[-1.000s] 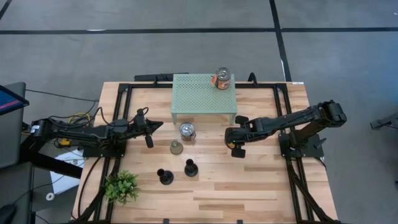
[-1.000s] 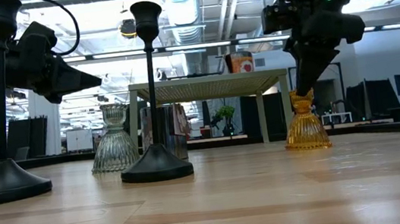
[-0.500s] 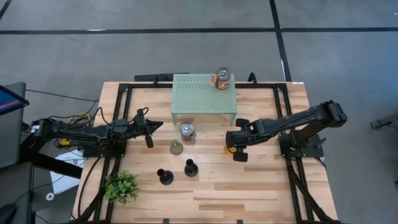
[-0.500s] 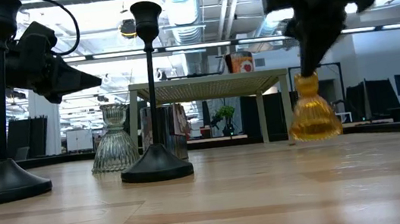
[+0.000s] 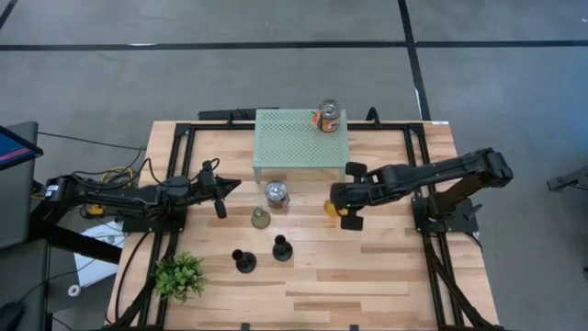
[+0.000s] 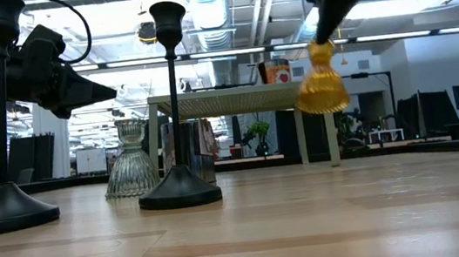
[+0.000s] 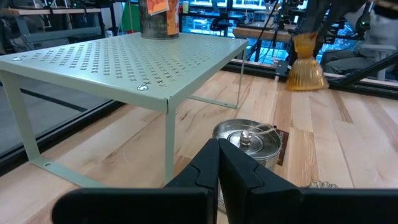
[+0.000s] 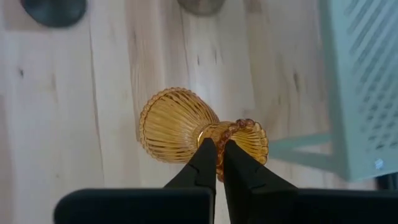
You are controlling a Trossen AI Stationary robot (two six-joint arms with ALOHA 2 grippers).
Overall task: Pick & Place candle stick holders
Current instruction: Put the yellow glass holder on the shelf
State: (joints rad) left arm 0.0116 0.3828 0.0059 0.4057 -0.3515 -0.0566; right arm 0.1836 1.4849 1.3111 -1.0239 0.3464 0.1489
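Note:
My right gripper (image 5: pixel 338 206) is shut on the amber glass holder (image 5: pixel 330 209), which hangs in the air in the low view (image 6: pixel 321 89) in front of the mint-green rack (image 5: pixel 301 138). A can with an orange label stands on the rack's top and a silvery jar-like holder on the table. The grey-olive ribbed holder (image 5: pixel 261 218) and two black bell-shaped holders (image 5: pixel 281 247) (image 5: pixel 243 262) stand on their bases on the table. My left gripper (image 5: pixel 230 187) is shut and empty, hovering left of the jar (image 7: pixel 249 140). My right gripper pinches the amber holder's beaded top rim between its two fingers. The fingers come from above, slanting from the table's right. The holder hangs below them, slightly tilted, clear of the table.
A green leafy plant (image 5: pixel 179 276) stands at the near left corner. The rack's legs (image 7: pixel 171 143) stand close to the jar on the table. Bare wood lies at the table's near right (image 5: pixel 395 276).
My right gripper has risen with the amber holder and gone a little toward the table's left and far edge, toward the rack. The holder, which stood on the table, is now lifted clear and slightly tilted.

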